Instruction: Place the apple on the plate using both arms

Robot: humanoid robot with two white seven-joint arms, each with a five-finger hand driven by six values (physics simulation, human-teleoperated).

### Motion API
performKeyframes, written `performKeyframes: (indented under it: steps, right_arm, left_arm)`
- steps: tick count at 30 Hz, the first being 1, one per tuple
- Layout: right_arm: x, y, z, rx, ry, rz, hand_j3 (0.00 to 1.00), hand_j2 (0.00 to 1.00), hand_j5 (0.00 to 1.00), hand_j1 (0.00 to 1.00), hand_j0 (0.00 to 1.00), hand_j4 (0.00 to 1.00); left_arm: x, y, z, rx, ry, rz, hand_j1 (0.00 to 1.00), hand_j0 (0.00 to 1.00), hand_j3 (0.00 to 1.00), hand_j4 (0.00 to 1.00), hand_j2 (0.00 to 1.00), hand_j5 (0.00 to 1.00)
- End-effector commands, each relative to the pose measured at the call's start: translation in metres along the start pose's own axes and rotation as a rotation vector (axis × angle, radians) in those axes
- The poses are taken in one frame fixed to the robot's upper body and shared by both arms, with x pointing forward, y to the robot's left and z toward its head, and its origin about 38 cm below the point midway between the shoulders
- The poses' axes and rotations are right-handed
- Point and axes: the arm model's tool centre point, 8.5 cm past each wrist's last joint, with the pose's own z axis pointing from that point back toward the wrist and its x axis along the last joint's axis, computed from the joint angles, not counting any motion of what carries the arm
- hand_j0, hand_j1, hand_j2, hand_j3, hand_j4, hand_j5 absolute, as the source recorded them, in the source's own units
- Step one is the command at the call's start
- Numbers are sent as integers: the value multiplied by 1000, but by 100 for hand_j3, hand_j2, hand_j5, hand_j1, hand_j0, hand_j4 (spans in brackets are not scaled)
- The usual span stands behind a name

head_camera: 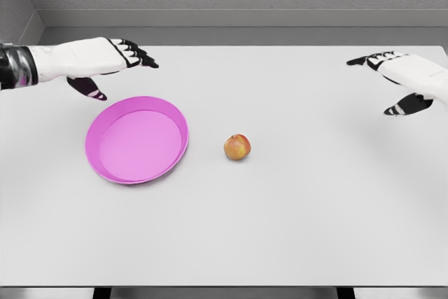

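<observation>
A small red-yellow apple (237,147) lies on the white table, just right of a pink plate (105,131). The plate holds nothing. My left hand (120,68) hovers above the table behind the plate's far left rim, fingers spread and holding nothing. Far to the right, my right hand (386,82) floats over the table's right side, well away from the apple, its fingers also spread and empty.
The white table (280,229) reaches from a grey back wall to a front edge near the bottom of the view. Nothing else stands on it besides the plate and the apple.
</observation>
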Motion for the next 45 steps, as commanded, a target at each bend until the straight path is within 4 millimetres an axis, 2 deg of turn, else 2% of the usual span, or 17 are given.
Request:
performKeyframes:
  steps: [1,3,5,7,10,15,17,18,21,25,27,35,45]
  right_arm:
    - [-8,-16,9,-36,7,20,100,100,100,100,100,100]
    - [-4,-16,7,-35,-5,21,100,100,100,100,100,100]
    - [1,-20,6,-44,-19,34,100,100,100,100,100,100]
    - [6,-25,7,-53,-63,55,100,100,100,100,100,100]
    - [9,-25,5,-57,-78,54,100,100,100,100,100,100]
    - [12,-26,6,-57,-82,59,100,100,100,100,100,100]
    - [16,-25,5,-59,-93,58,100,100,100,100,100,100]
    - [11,-23,6,-51,-78,55,100,100,100,100,100,100]
    - [11,-19,5,-45,-80,47,100,100,100,100,100,100]
    - [12,-19,4,-45,-82,44,100,100,100,100,100,100]
    - [11,-20,6,-44,-80,49,100,100,100,100,100,100]
    - [11,-19,6,-42,-78,49,100,100,100,100,100,100]
    - [11,-19,5,-43,-79,46,100,100,100,100,100,100]
  left_arm:
    - [41,-5,-35,-27,-131,-40,100,100,100,100,100,100]
    - [62,2,-59,-29,-205,-64,100,100,100,100,100,100]
    - [83,0,-81,-56,-273,-81,100,100,100,100,100,100]
    - [95,-7,-93,-84,-314,-85,100,100,100,100,100,100]
    - [115,-4,-112,-104,-372,-112,100,100,100,100,100,100]
    - [136,0,-134,-139,-432,-161,100,100,100,100,100,100]
    - [134,-5,-145,-155,-424,-142,100,100,100,100,100,100]
    - [132,-6,-147,-160,-416,-142,100,100,100,100,100,100]
    - [137,-12,-157,-185,-423,-147,100,100,100,100,100,100]
    - [138,-15,-160,-197,-421,-160,100,100,100,100,100,100]
    - [130,-18,-160,-205,-402,-144,100,100,100,100,100,100]
    - [125,-22,-171,-221,-382,-122,100,100,100,100,100,100]
    - [132,-25,-175,-241,-400,-134,71,71,71,71,71,71]
